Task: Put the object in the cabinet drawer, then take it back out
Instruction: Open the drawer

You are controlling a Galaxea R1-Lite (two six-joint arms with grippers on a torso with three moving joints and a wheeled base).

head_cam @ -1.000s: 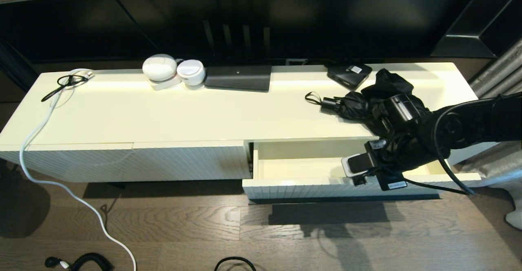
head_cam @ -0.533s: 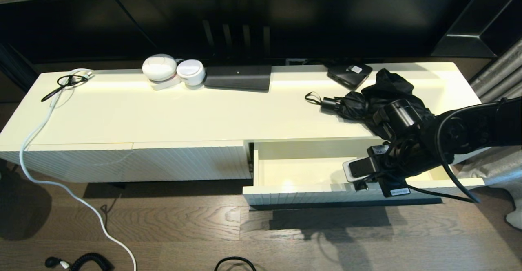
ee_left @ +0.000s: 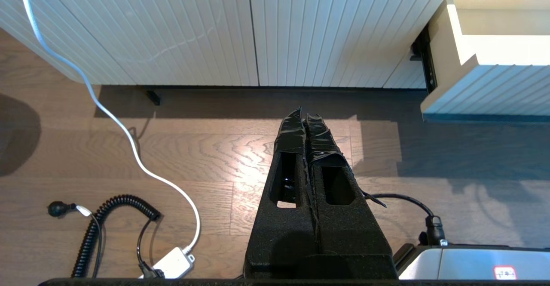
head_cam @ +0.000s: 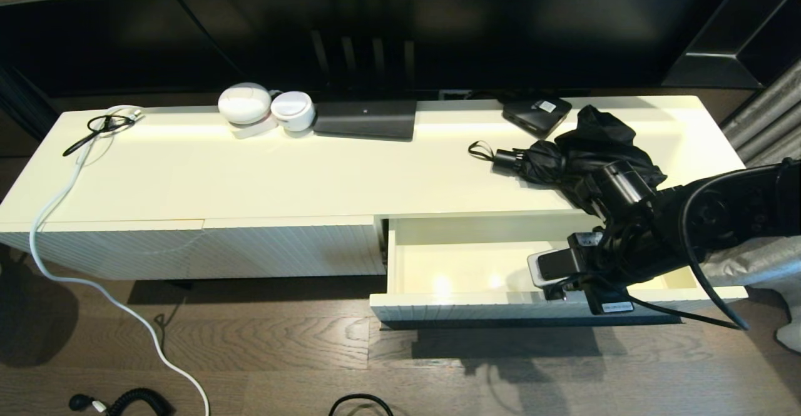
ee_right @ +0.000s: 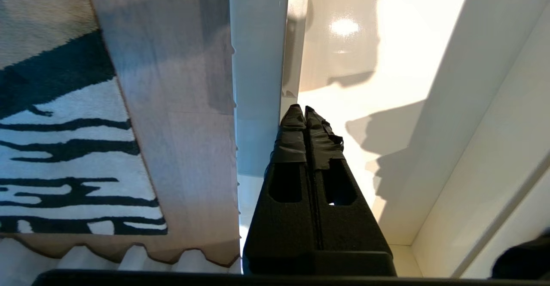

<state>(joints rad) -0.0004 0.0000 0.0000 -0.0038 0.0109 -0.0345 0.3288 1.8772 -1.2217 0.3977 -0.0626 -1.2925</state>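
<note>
Two steps of the task remain untouched, by my reading: the umbrella [head_cam: 566, 153] lies on top of the cabinet [head_cam: 250, 172], near its right end, just behind the open drawer [head_cam: 463, 266], so it has neither gone in nor come out. What looks done, or nearly done, is the opening. The drawer stands pulled well out from the cabinet front, its smooth cream floor bare and lit.

The right claw [ee_right: 304, 112] sits inside the drawer at the inner face of the front wall, toward the drawer's right side, its fingers pressed together on nothing; it appears to be hooked behind that wall and not gripping the handle bar, which I cannot see from here. The left claw [ee_left: 304, 116] hangs low over the wooden floor in front of the closed ribbed panel [ee_left: 240, 28], fingers together, idle.

Room for the next move seems generous. The drawer is wide and holds nothing, and the umbrella lies just above its back edge, so the carry is short. The edges to mind are the cabinet top's front lip and the drawer's front wall. A flat black box [head_cam: 536, 114] sits just behind the umbrella, and loose fabric could drag it or snag.
</note>
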